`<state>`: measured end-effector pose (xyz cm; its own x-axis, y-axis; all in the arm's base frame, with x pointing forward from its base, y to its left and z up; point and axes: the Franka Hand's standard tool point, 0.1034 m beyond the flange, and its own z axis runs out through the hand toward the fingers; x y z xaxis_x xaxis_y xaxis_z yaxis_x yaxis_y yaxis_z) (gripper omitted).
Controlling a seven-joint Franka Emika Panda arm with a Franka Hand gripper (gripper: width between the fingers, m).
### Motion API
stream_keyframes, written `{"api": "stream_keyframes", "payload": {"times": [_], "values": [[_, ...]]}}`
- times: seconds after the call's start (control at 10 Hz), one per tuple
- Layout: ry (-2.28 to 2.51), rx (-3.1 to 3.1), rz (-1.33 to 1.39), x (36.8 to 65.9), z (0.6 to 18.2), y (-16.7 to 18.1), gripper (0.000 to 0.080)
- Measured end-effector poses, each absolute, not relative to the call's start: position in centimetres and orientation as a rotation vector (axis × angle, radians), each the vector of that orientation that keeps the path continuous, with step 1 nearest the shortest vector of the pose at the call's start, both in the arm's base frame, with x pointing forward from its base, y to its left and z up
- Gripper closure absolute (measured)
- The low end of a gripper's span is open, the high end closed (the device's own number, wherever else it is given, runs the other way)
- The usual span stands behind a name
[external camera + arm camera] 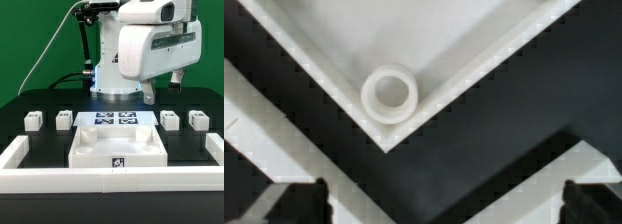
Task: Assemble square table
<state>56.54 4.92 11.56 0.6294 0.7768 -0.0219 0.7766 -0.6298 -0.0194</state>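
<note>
**Square top lies by the front wall, gripper spread wide above one corner**

The square top (120, 145) lies flat on the black table (30, 140) with its hollow side up. Its raised rim (82, 148) runs all round, and a black-and-white tag (118, 161) sits on the edge that faces the camera. That edge is just beside the long white border wall (110, 186); whether the two touch cannot be told. The marker board (118, 118) lies directly behind the top. Four small white legs (64, 119) stand in a row level with the board, two toward the exterior view's left and two toward its right, all apart from the top.

Only the wrist view shows the top from close above. One corner of the square top (455, 50) fills the picture, its rims meet in a V, and a round raised ring (390, 95) sits just inside that corner. The legs, the tag and the marker board show only in the exterior view.

The gripper (163, 88) hangs from the white arm (150, 45) well above the table and clear of the top. The exterior view shows its jaws standing open. In the wrist view the gripper (434, 205) is spread wide: its fingertips (281, 203) are blurred dark shapes far apart with nothing held between them. The ringed corner lies below, touching neither.
</note>
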Motion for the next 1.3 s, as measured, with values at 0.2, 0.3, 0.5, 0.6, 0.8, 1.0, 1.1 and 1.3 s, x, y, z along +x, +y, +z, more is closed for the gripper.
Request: {"api": "stream_keyframes", "payload": {"times": [0.2, 0.3, 0.5, 0.6, 0.8, 1.0, 1.1, 1.3], "values": [[-1.348, -2.828, 0.044, 56.54, 11.56, 4.92, 0.015], [-1.348, -2.828, 0.044, 56.54, 11.56, 4.92, 0.015], [-1.348, -2.828, 0.044, 56.54, 11.56, 4.92, 0.015], [-1.348, -2.828, 0.044, 56.54, 11.56, 4.92, 0.015], [-1.348, -2.828, 0.044, 56.54, 11.56, 4.92, 0.015], [-1.348, -2.828, 0.044, 56.54, 11.56, 4.92, 0.015], [-1.348, -2.828, 0.044, 56.54, 11.56, 4.92, 0.015], [-1.347, -2.829, 0.045, 56.51, 11.51, 4.71, 0.015]]}}
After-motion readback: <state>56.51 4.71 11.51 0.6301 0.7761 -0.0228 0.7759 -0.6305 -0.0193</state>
